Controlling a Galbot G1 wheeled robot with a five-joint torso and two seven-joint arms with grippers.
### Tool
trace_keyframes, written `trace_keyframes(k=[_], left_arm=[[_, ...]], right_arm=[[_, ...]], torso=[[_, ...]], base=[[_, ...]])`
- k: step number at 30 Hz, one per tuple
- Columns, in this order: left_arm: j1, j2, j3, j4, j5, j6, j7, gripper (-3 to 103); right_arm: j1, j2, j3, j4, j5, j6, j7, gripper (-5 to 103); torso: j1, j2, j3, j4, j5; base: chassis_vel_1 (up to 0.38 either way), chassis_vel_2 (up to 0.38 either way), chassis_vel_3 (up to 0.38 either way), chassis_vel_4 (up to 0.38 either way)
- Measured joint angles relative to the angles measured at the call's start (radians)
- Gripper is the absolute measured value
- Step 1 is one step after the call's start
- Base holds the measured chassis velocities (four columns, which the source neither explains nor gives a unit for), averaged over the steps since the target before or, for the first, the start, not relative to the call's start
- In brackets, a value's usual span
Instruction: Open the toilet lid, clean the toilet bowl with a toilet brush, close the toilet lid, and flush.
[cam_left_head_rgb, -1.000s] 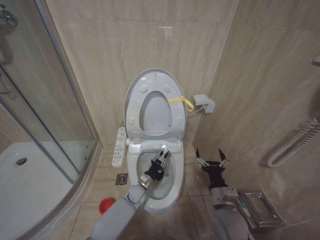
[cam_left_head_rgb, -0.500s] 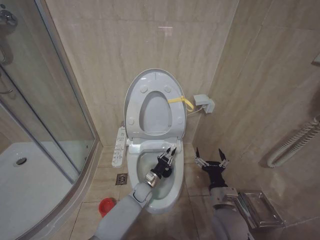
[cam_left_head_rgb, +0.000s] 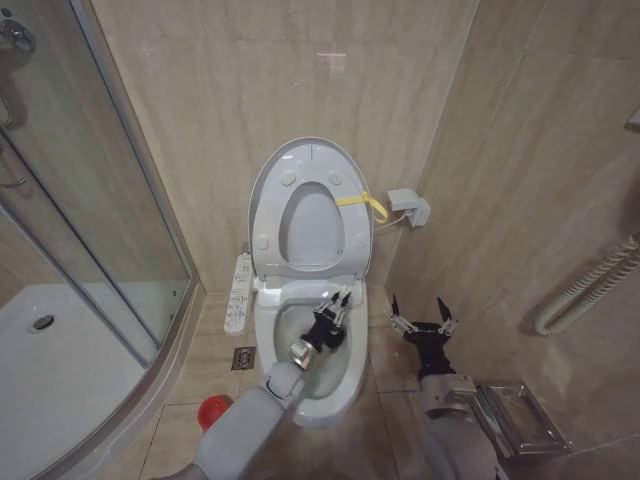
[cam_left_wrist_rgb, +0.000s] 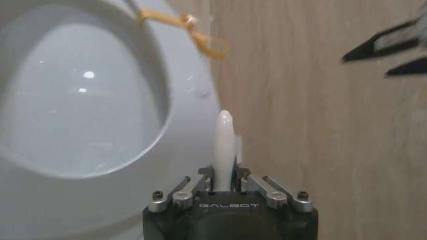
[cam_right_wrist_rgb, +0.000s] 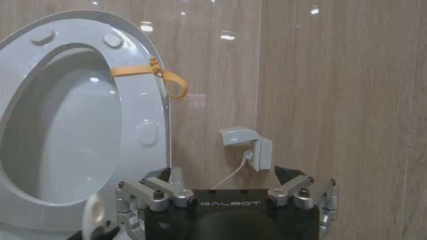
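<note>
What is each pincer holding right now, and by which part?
The left pincer, over the toilet bowl, grips the toilet brush by its thin white handle. The right pincer is open and holds nothing.

Toilet lid upright against tiled wall, seat ring raised with it, yellow strap on ring's right side. Left gripper over toilet bowl, near back rim. Right gripper open, on bowl's right above floor. Red holder on floor at bowl's front left.
</note>
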Motion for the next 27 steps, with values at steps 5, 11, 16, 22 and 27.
trace_keyframes(k=[5, 11, 16, 22, 27], left_arm=[[-0.001, -0.019, 0.015, 0.036, -0.002, -0.008, 0.007, 20], [-0.046, -0.026, 0.021, 0.150, 0.015, -0.014, 0.012, 20], [-0.060, -0.037, 0.009, 0.133, 0.021, -0.013, 0.005, 20], [-0.050, -0.037, 0.005, 0.074, 0.012, -0.010, 0.004, 20], [-0.054, -0.043, 0.012, 0.131, 0.014, -0.017, 0.014, 20]], right_arm=[[0.000, 0.000, 0.000, 0.000, 0.000, 0.000, 0.000, 100], [0.000, 0.000, 0.000, 0.000, 0.000, 0.000, 0.000, 100], [0.000, 0.000, 0.000, 0.000, 0.000, 0.000, 0.000, 100], [0.000, 0.000, 0.000, 0.000, 0.000, 0.000, 0.000, 100], [0.000, 0.000, 0.000, 0.000, 0.000, 0.000, 0.000, 100]], torso=[[0.000, 0.000, 0.000, -0.0002, -0.0001], [0.000, 0.000, 0.000, 0.0004, 0.0000], [0.000, 0.000, 0.000, 0.0000, -0.0001], [0.000, 0.000, 0.000, -0.0001, -0.0002], [0.000, 0.000, 0.000, 0.0000, -0.0002]], base=[[0.000, 0.000, 0.000, 0.000], [0.000, 0.000, 0.000, 0.000], [0.000, 0.000, 0.000, 0.000], [0.000, 0.000, 0.000, 0.000], [0.000, 0.000, 0.000, 0.000]])
